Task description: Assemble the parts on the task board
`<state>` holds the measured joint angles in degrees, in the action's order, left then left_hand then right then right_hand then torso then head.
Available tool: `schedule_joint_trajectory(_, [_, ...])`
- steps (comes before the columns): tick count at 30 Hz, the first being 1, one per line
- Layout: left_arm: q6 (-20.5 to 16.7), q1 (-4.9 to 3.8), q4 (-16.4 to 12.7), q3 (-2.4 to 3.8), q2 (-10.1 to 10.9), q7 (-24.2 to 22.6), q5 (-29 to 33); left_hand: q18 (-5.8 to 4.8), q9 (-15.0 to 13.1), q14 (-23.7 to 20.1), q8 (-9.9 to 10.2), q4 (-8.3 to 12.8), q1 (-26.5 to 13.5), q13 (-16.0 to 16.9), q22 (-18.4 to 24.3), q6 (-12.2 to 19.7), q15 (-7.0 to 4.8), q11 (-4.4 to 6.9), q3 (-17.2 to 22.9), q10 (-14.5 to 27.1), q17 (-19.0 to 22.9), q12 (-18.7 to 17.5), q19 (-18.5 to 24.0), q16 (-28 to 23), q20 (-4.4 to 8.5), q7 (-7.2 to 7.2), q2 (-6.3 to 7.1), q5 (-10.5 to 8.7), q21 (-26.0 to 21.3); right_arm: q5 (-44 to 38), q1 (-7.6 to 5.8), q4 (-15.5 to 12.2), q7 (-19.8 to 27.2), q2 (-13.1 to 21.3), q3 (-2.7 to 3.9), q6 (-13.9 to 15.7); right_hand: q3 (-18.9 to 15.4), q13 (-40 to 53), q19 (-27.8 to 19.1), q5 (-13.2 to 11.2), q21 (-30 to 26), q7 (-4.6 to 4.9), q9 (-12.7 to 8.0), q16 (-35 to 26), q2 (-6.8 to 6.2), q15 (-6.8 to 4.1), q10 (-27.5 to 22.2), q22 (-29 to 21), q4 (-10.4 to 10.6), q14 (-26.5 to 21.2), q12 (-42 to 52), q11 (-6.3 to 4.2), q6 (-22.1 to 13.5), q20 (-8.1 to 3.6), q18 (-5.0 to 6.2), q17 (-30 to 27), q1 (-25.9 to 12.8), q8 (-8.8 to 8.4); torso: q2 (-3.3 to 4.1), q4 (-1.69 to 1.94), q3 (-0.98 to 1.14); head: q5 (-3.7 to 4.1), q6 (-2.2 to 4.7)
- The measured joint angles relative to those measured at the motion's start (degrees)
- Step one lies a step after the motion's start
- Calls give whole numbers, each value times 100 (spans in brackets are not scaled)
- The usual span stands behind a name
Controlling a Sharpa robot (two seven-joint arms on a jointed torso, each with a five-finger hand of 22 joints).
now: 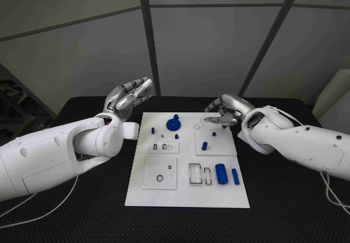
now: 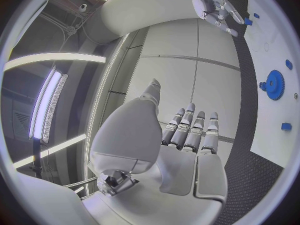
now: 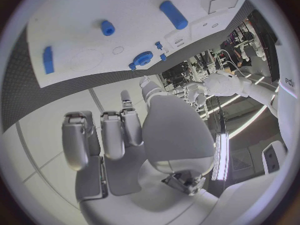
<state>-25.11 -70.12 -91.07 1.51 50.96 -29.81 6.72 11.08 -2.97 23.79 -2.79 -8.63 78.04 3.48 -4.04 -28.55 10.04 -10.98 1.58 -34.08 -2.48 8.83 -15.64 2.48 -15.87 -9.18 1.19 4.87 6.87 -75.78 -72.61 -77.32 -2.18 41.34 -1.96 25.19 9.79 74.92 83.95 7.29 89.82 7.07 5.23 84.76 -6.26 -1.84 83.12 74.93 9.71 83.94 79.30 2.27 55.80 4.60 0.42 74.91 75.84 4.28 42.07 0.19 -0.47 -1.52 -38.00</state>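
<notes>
On the black counter (image 1: 292,212) in front of us lies the white task board (image 1: 186,195), with the blue parts spread over it: a gear (image 1: 173,124) near its far edge, small pegs (image 1: 204,146) around the middle, and two cylinders (image 1: 221,173) lying side by side toward the near right.

Our left hand (image 1: 128,97) is raised off the counter just past the board's far left corner, palm turned sideways and fingers (image 2: 190,127) stretched out straight, close together, holding nothing. The left wrist view shows the same released hand with the gear (image 2: 274,84) off to one side on the board.

Our right hand (image 1: 227,110) hovers over the board's far right corner, its fingers (image 3: 112,135) loosely bent downward toward the surface. We see nothing held in it; the right wrist view shows the fingers apart and clear of the board, with a cylinder (image 3: 173,14) and pegs (image 3: 107,27) beyond them.
</notes>
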Motion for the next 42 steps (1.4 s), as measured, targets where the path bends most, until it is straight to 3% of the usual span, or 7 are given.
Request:
schedule_joint_trajectory(7, [143,45,158,0,-61,35,-106,-46,-97,1514,-181,301,-84,40,-292,-945,125,-150,-93,-819,-118,333,-1222,255,-77,-100,-230,0,679,1168,-1,123,737,543,-3,-95,116,0,0,20,0,-43,-36,-9,-179,0,-64,0,-399,0,-126,-53,118,0,0,0,477,0,-65,-92,48,-7,38])
schedule_joint_trajectory(8, [169,53,178,0,-66,42,-123,-375,-113,1850,-221,339,-83,43,-356,-1113,134,-164,-103,-961,-142,385,-1504,319,-80,-123,-242,0,830,1277,-1,182,803,568,-3,-120,108,0,0,20,0,-43,-43,-9,-186,0,-64,0,-406,0,-127,-54,118,0,0,0,518,0,-72,-103,56,-3,42])
schedule_joint_trajectory(9, [197,61,201,0,-71,49,-139,-395,-130,2173,-252,369,-83,54,-397,-1305,128,-157,-120,-1125,-167,447,-1705,397,-78,-151,-242,0,942,1373,-1,247,858,586,-3,-145,115,0,0,20,0,-43,-52,-9,-185,0,-64,-1,-432,0,-127,-54,118,0,1,0,528,0,-79,-117,68,3,43])
schedule_joint_trajectory(11, [263,75,243,-1,-89,68,-179,-384,-157,2550,-308,425,-113,57,-435,-1622,85,-123,-142,-1368,-188,531,-1906,489,-63,-199,-272,0,1061,1545,0,398,956,605,-3,-201,108,0,0,20,0,-43,-62,-9,-209,0,-85,-1,-452,0,-149,-32,118,0,0,0,553,-35,-85,-135,79,23,43])
schedule_joint_trajectory(12, [291,79,256,-1,-96,76,-197,-156,-165,2665,-325,452,-113,57,-440,-1755,63,-107,-155,-1455,-189,543,-1963,529,-60,-223,-272,-1,1093,1601,2,456,988,605,-3,-224,120,0,0,20,0,-40,-71,-9,-216,0,-85,-1,-465,0,-149,-32,115,0,0,0,559,-34,-87,-145,87,34,43])
schedule_joint_trajectory(13, [319,84,269,-1,-102,83,-215,54,-167,2729,-325,467,-113,57,-440,-1826,49,-98,-170,-1507,-187,543,-1989,530,-52,-255,-272,-1,1107,1649,6,511,1018,602,-3,-248,113,0,0,20,0,-19,-81,-9,-216,0,-85,-1,-491,0,-156,-33,94,0,0,0,559,-34,-89,-152,92,39,44])
schedule_joint_trajectory(42, [681,145,361,-3,-163,170,-416,47,-165,2772,-325,572,-90,34,-434,-1927,40,-70,-182,-1552,-139,543,-1988,507,-52,-299,-294,-1,1104,1341,336,1282,991,43,-5,-615,117,0,0,81,0,35,-132,27,-160,0,-62,-2,-541,0,-99,30,-166,0,0,4,547,-58,-82,-139,93,115,-69])
